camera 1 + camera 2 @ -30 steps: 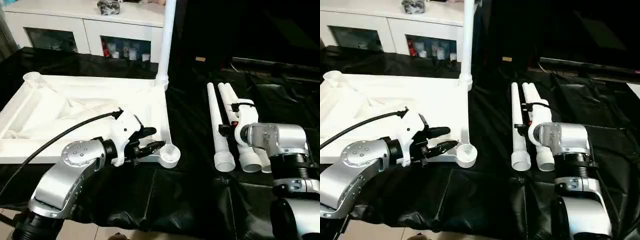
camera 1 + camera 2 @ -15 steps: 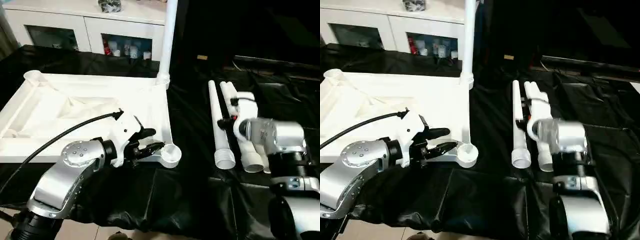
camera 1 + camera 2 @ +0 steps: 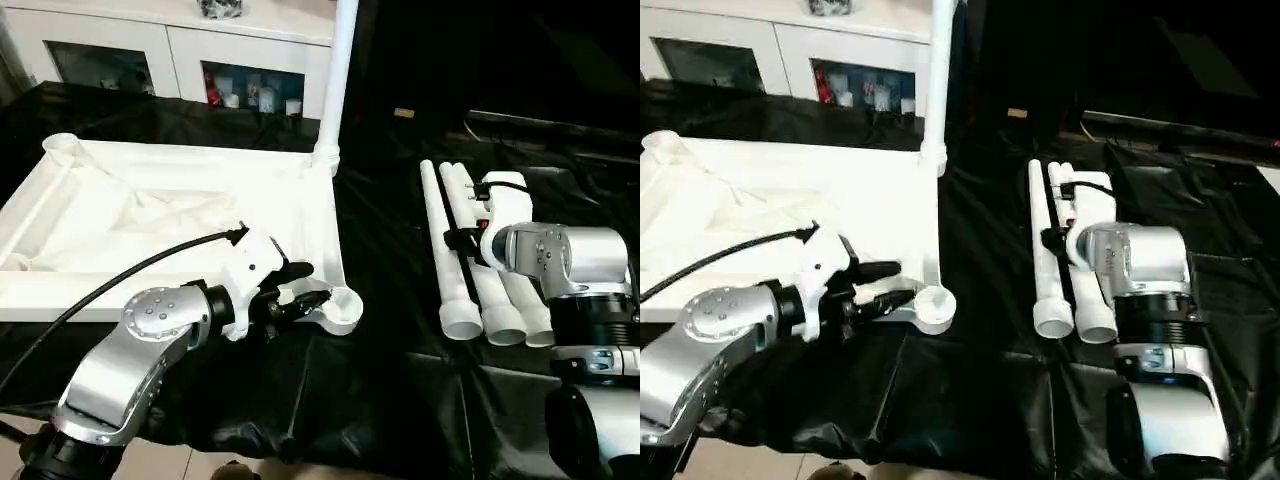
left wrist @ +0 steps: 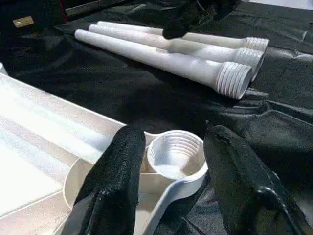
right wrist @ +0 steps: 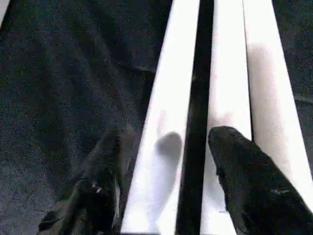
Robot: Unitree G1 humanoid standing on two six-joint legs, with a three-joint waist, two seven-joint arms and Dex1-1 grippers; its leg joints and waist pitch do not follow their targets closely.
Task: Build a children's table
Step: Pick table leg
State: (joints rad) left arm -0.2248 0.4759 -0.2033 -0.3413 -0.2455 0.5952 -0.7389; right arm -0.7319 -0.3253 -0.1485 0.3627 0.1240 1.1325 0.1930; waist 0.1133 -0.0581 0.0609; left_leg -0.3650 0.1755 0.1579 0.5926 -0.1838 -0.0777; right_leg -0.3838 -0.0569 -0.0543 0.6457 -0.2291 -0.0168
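Both grippers are standing unclenched. From the head, the left gripper [image 3: 300,290] is just left of the tabletop's [image 3: 150,215] five-o'clock corner socket [image 3: 342,303]. At the right wrist, the right gripper [image 5: 168,161] is hovering over one smooth, light, probably slippery leg [image 5: 159,147]; mid-shaft looks best.

A white plastic table top [image 3: 150,215] lies upside down, ribbed underside up, with open round threaded sockets [image 4: 175,155] at its corners. One white tapered leg [image 3: 338,80] stands upright in the far right socket. Three loose legs [image 3: 470,260] lie side by side well apart to its right.
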